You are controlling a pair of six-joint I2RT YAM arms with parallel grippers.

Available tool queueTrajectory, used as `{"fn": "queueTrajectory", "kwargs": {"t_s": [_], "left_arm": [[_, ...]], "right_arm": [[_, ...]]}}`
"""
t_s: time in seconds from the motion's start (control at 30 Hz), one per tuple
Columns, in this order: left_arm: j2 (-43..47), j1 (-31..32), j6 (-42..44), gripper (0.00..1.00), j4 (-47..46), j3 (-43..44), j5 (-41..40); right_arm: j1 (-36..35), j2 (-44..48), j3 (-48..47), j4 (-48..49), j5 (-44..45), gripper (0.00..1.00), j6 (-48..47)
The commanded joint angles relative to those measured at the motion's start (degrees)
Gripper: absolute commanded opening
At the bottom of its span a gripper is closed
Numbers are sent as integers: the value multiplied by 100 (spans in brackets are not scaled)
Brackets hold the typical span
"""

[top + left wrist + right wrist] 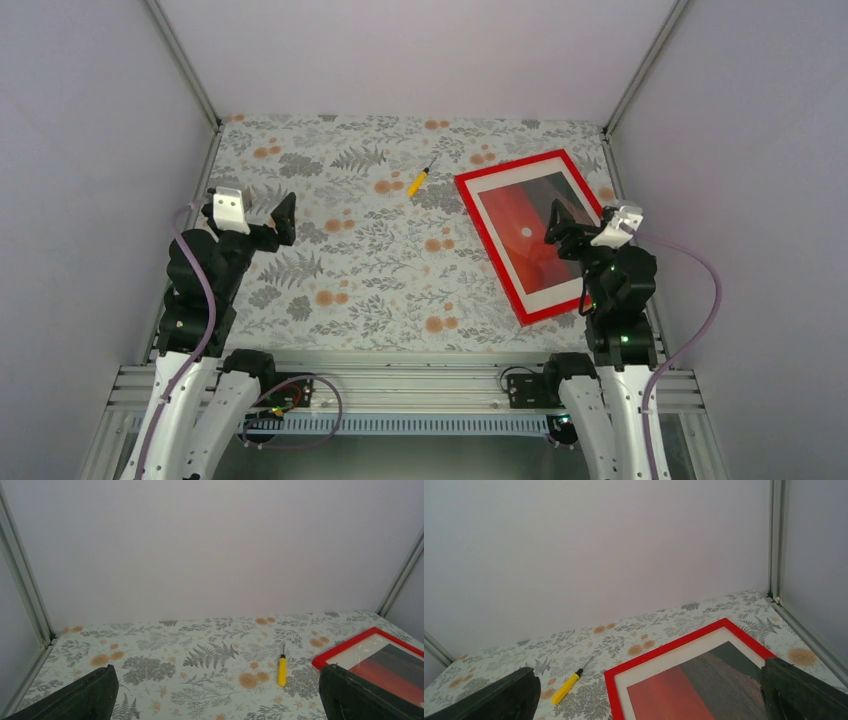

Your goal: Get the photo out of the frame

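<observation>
The red frame (468, 190) lies face up and askew at the right of the floral table, with the sunset photo (520, 225) inside it behind a white border. My right gripper (562, 222) hovers above the frame's right part, open and empty. In the right wrist view the frame (664, 652) and photo (684, 690) lie below between the wide-open fingers (519, 695). My left gripper (283, 218) is raised at the left of the table, open and empty. In the left wrist view a corner of the frame (345, 647) shows at the right.
A small yellow-handled screwdriver (418, 182) lies on the table left of the frame's far corner; it also shows in the left wrist view (282, 671) and the right wrist view (565, 689). White walls close in the table on three sides. An aluminium rail (400, 385) runs along the near edge.
</observation>
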State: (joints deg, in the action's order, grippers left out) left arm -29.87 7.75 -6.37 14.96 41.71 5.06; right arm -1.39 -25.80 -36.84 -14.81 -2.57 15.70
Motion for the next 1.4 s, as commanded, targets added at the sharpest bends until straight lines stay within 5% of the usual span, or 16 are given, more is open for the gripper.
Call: {"fn": "queueTrajectory", "kwargs": {"t_s": [0.0, 0.7, 1.1, 1.37], "left_arm": [[34, -26, 101, 100, -202, 4, 87], [-1255, -27, -547, 100, 477, 884, 1416], [-1855, 174, -1497, 100, 373, 255, 2285], [-2014, 848, -1918, 100, -77, -223, 2197]], "right_arm": [[60, -165, -321, -105, -103, 100, 20], [60, -2806, -1750, -2499, -2241, 100, 403], [-30, -4188, -1167, -2877, -2198, 100, 67], [-793, -4728, -1071, -2839, -1564, 100, 293]]}}
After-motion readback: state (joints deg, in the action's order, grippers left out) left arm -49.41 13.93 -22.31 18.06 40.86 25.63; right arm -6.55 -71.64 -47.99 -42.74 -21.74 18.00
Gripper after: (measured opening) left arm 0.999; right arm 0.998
